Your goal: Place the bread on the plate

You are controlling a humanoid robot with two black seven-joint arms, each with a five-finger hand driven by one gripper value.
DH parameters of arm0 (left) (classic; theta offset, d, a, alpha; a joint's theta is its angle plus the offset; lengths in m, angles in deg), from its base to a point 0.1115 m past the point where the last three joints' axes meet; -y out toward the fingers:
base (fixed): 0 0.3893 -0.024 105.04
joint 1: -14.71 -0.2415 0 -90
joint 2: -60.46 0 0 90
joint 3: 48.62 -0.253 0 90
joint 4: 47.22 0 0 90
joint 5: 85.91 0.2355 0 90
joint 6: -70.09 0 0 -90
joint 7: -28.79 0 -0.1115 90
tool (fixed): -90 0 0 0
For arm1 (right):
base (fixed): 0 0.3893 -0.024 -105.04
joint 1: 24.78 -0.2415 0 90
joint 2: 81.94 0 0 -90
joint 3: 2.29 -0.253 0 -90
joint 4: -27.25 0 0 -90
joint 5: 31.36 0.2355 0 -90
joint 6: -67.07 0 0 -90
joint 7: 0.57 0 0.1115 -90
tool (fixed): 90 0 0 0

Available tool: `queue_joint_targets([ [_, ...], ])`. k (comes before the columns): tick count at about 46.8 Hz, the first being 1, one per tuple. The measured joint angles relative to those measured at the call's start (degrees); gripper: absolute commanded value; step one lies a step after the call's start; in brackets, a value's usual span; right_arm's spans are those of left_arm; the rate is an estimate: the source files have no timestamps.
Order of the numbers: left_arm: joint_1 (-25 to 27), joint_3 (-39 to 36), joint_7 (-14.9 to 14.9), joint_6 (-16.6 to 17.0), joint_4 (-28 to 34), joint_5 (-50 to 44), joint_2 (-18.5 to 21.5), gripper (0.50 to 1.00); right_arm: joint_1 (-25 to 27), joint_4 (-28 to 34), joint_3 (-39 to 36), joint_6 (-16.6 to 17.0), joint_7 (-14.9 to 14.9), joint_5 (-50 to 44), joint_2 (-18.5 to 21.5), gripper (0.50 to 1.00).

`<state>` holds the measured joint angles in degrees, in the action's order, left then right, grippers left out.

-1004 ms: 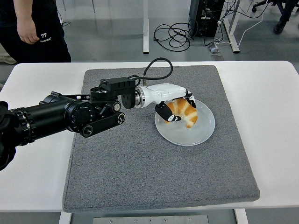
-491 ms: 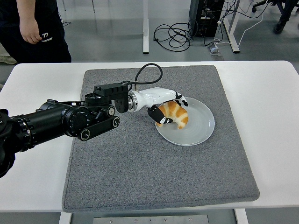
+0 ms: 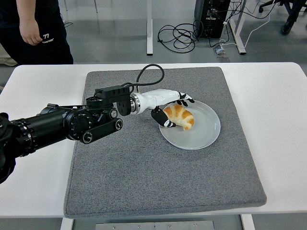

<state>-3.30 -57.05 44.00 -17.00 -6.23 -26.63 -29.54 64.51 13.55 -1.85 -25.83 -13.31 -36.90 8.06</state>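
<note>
A golden-brown croissant-shaped bread with paler cream bands lies on a round pale white plate. The plate sits on a square grey felt mat over a white table. The left robot hand is white with black fingertips, on a black arm. At far left a person wears black clothing.

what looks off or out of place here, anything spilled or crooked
Nothing stands out. The bread lies on the left part of the plate, inside the rim, with the left hand around its left end. The plate sits flat on the grey mat, with nothing spilled.
</note>
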Motion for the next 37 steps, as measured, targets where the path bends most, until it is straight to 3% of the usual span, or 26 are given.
queue_joint_targets([
  [21,1.4,0.4,-0.1,-0.5,0.2,-6.7,0.0,0.948,0.0,0.1,0.0,0.0,0.0,0.0,0.0,1.0],
  [32,4.8,2.8,0.0,-4.0,0.2,-24.0,0.0,0.958,0.0,0.1,0.0,0.0,0.0,0.0,0.0,1.0],
  [37,4.7,4.8,-0.1,-4.8,0.1,-32.5,2.0,0.958,0.0,0.0,0.1,0.0,0.0,0.0,0.0,1.0],
])
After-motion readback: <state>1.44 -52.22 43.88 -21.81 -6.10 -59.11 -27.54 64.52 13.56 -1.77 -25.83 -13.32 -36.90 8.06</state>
